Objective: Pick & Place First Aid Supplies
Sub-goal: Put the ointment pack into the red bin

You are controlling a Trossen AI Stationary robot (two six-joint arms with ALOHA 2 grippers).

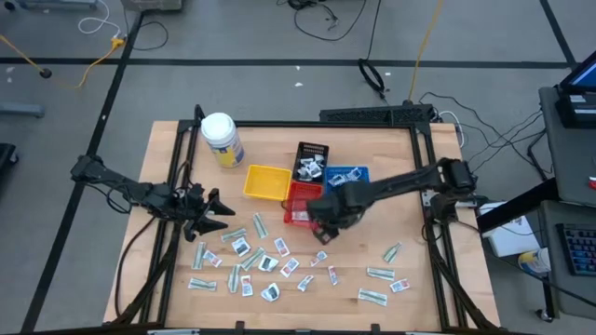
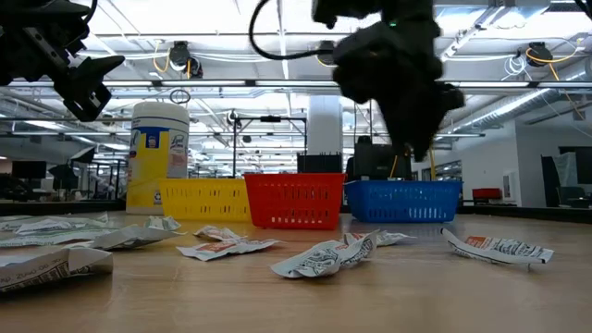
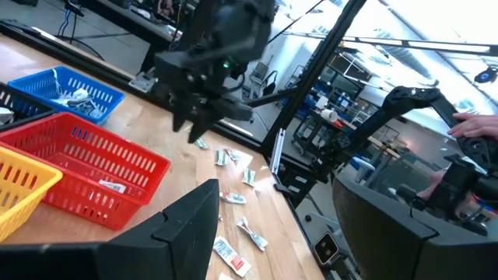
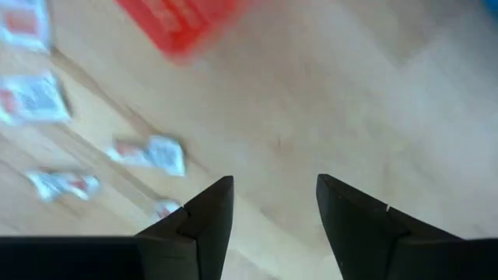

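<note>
Right gripper (image 1: 328, 230): we found its fingers parted with nothing between them, hanging just beside the red tray (image 1: 300, 203), likely between packets. Left gripper (image 1: 216, 210): wide, empty, waiting at the left. Packets (image 1: 270, 263): scattered flat on the table (image 1: 391, 186), some already sorted into trays.

We see a pale wood desk (image 1: 410, 186) with a black frame. Four mesh trays sit on it: yellow (image 1: 266, 182), red (image 1: 300, 203), blue (image 1: 348, 175) and black (image 1: 313, 156). The jar (image 1: 222, 140) is white with a yellow label carrying blue print. The packets (image 1: 251, 261) are white with dark or red marks, and some are pale green-grey. Both arms are dark, and the right fingers (image 4: 204, 218) are black. The floor is grey with dark lines.
</note>
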